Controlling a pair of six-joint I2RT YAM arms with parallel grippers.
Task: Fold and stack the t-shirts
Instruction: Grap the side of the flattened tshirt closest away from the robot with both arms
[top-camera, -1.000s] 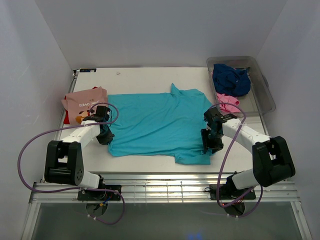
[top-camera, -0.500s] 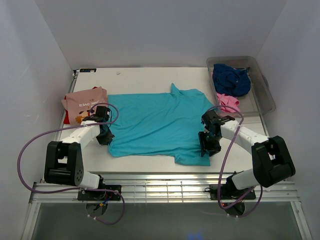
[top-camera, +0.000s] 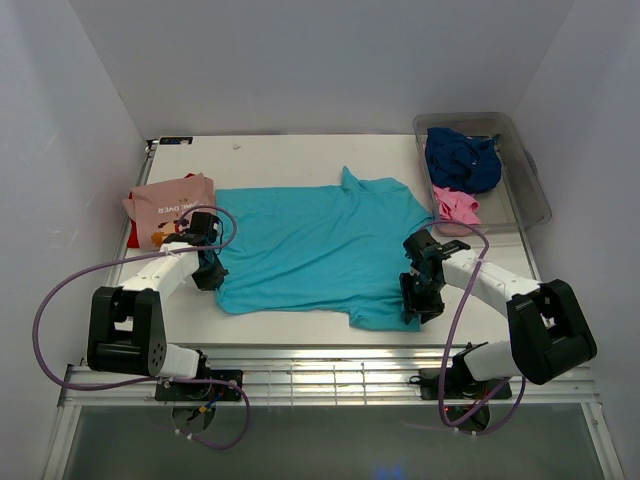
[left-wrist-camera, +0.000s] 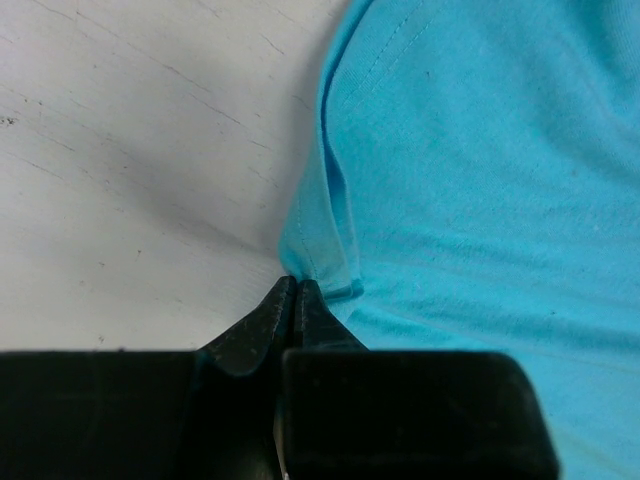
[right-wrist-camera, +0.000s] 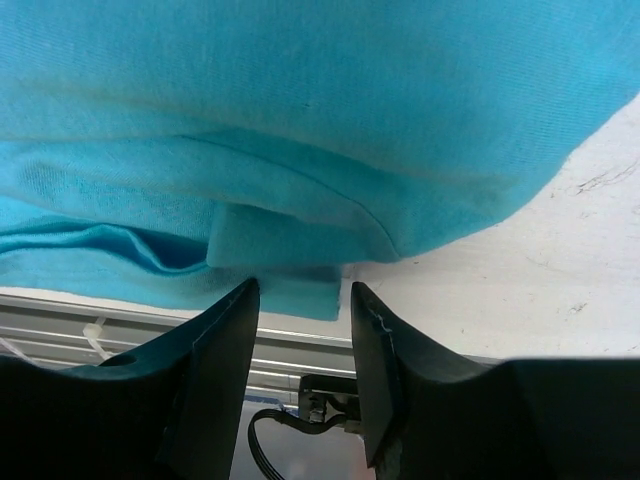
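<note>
- The turquoise t-shirt (top-camera: 315, 245) lies spread flat across the middle of the white tabletop (top-camera: 290, 160). Its collar is toward the far-right side, and one sleeve sticks out toward the near edge.
- L arm: the left gripper (left-wrist-camera: 293, 292) is clenched on the turquoise t-shirt's hem at the near-left corner. The fingers are pressed together w/ no gap, and a small ridge of cloth is puckered up right at the tips (clearest in the wrist view). Bare tabletop lies just to the side.
- R arm: the right gripper (right-wrist-camera: 300, 300) is released, w/ fingers spread apart and nothing clamped btwn them. It sits low at the shirt's near-right corner. A folded sleeve edge lies just ahead of the tips, and the metal rail (right-wrist-camera: 130, 318) of the near edge shows beyond it.
- The salmon-pink t-shirt (top-camera: 168, 203), w/ white lettering, sits folded at the tabletop's left edge, just beside the turquoise one.
- A sliver of the red t-shirt (top-camera: 133, 236) shows at its near-left side; can't tell how it's folded.
- The clear grey tub (top-camera: 535, 190) stands at the far right. The navy t-shirt (top-camera: 462, 158) is bunched in its far part and the bright pink t-shirt (top-camera: 455, 205) is crumpled in the nearer part.
</note>
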